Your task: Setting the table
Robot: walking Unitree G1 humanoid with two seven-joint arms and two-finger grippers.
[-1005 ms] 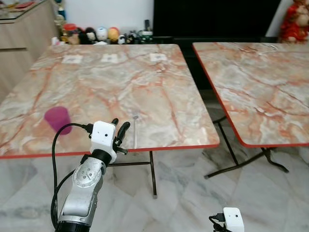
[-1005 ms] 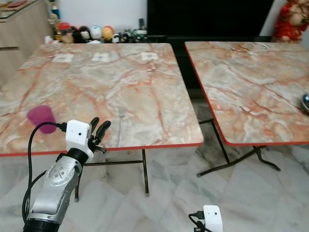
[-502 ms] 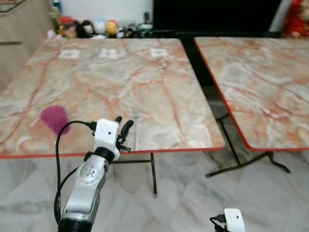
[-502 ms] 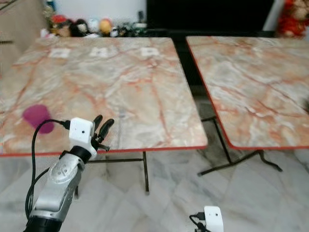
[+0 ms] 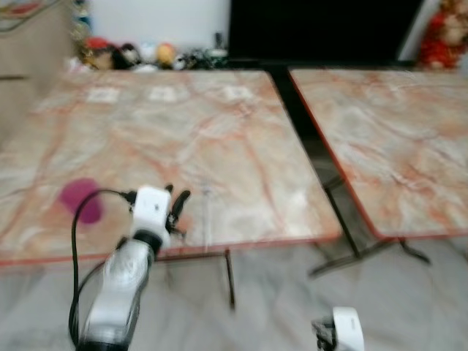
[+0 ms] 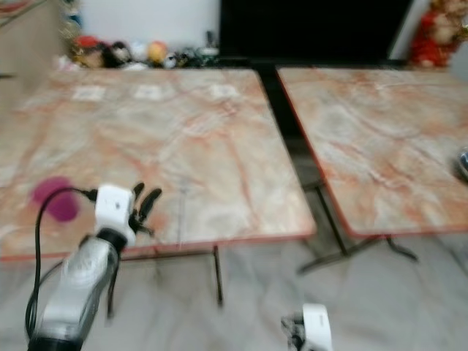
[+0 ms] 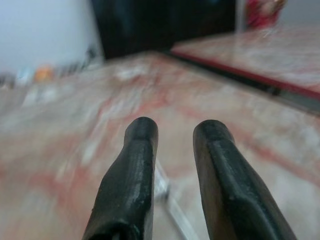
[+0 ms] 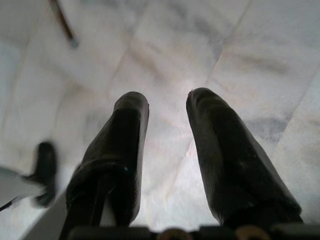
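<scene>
Left eye view blurs cup (image 5: 80,200), utensil (image 5: 206,212)

Two tables set side by side, gap between: left table (image 5: 219,139), right table (image 5: 395,131). Cup (image 5: 80,201) placed on left table near front left edge. Thin utensil (image 5: 207,212) laid on same table near front edge, right of cup. Toys (image 5: 139,55) ranged behind left table. Floor (image 5: 278,307) seen before tables.

Silver left arm raised, reaching toward 12 o'clock, its black two-fingered left hand (image 5: 175,205) with fingers (image 7: 131,175) parted and nothing between them, right arm low at 5 o'clock, right hand (image 8: 167,150) pointing down, fingers spread, empty
</scene>
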